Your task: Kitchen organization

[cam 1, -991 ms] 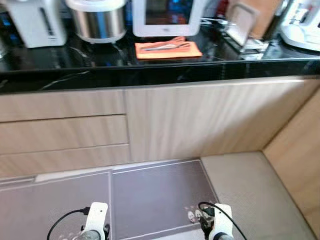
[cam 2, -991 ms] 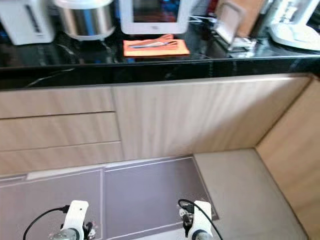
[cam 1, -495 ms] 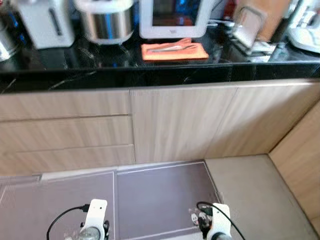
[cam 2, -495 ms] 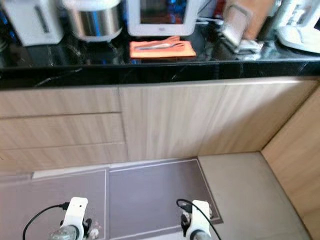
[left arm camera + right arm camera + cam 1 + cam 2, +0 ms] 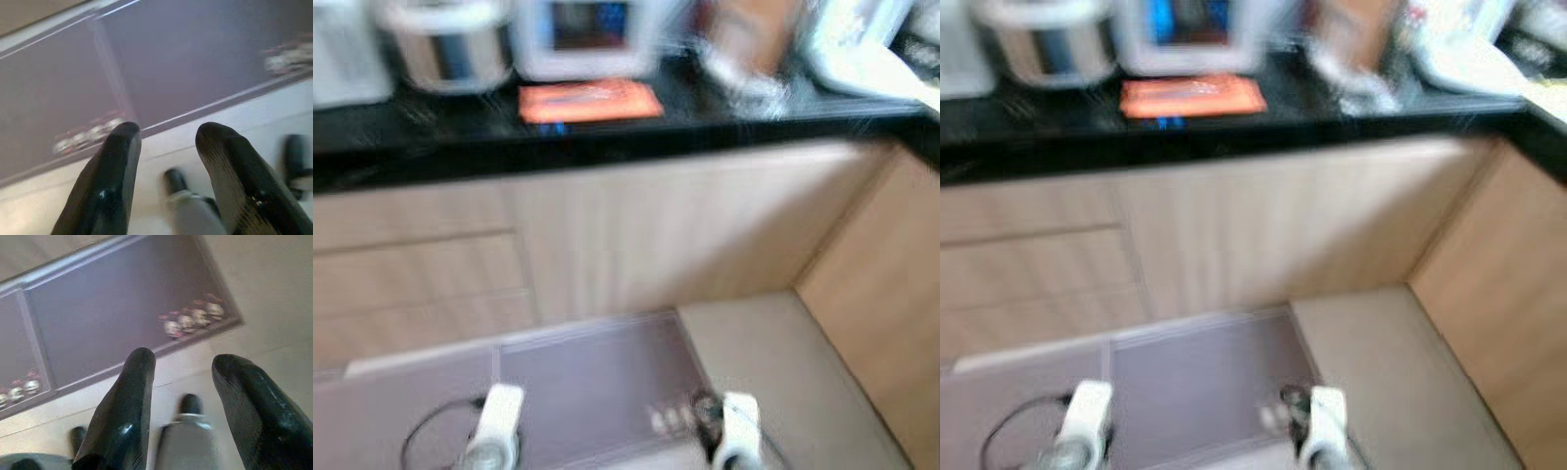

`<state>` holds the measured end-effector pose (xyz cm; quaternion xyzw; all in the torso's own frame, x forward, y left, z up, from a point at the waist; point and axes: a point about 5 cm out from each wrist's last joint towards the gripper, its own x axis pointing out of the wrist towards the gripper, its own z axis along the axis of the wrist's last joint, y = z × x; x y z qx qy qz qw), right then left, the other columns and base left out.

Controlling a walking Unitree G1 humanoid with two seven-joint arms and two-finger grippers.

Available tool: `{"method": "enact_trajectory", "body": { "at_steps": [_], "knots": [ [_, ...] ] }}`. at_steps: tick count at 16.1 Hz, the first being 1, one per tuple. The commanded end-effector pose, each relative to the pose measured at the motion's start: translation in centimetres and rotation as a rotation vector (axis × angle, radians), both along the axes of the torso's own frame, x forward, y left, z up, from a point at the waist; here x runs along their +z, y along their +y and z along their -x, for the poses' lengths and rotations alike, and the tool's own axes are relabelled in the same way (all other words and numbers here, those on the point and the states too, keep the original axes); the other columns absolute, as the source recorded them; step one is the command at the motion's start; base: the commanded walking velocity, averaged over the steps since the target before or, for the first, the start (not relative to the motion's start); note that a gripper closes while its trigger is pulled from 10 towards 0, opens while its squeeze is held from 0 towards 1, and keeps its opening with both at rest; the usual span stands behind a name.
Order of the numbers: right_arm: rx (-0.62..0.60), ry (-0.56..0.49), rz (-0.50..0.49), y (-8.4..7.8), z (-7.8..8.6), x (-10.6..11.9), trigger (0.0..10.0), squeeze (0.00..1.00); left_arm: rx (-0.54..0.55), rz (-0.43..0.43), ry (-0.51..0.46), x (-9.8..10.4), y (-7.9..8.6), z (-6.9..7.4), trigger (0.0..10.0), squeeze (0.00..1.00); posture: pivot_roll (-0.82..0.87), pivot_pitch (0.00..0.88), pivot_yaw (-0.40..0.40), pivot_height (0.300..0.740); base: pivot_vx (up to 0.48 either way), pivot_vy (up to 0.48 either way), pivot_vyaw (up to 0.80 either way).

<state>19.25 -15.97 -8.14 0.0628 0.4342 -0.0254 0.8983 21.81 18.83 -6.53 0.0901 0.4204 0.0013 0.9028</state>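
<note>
Two grippers, left gripper and right gripper, hang parted and empty over the mat; an orange cloth lies lengthwise along the counter edge.

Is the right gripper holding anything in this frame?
No, the right gripper hangs open over the grey floor mat, with nothing between its two black fingers.

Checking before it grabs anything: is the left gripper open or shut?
Open: the left gripper shows floor between its two parted fingers, holding nothing.
</note>
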Motion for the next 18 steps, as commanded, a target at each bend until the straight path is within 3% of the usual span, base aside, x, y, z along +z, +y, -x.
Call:
{"method": "enact_trajectory", "body": {
  "at_steps": [1, 18],
  "knots": [
    [-0.012, 0.018, 0.001, -0.16, 0.4, -0.21, 10.0, 0.0, -0.012, -0.002, 0.016, -0.26, -0.15, 0.38, 10.0, 0.0, -0.05, 0.0, -0.038, 0.74, 0.0, -0.465, -0.61],
    [0.016, 0.027, 0.013, -0.44, 0.38, -0.21, 10.0, 0.0, -0.007, 0.018, 0.031, -0.63, -0.47, 0.98, 10.0, 0.0, -0.07, 0.0, -0.051, 0.74, 0.0, 0.0, -0.61]
  ]
}}
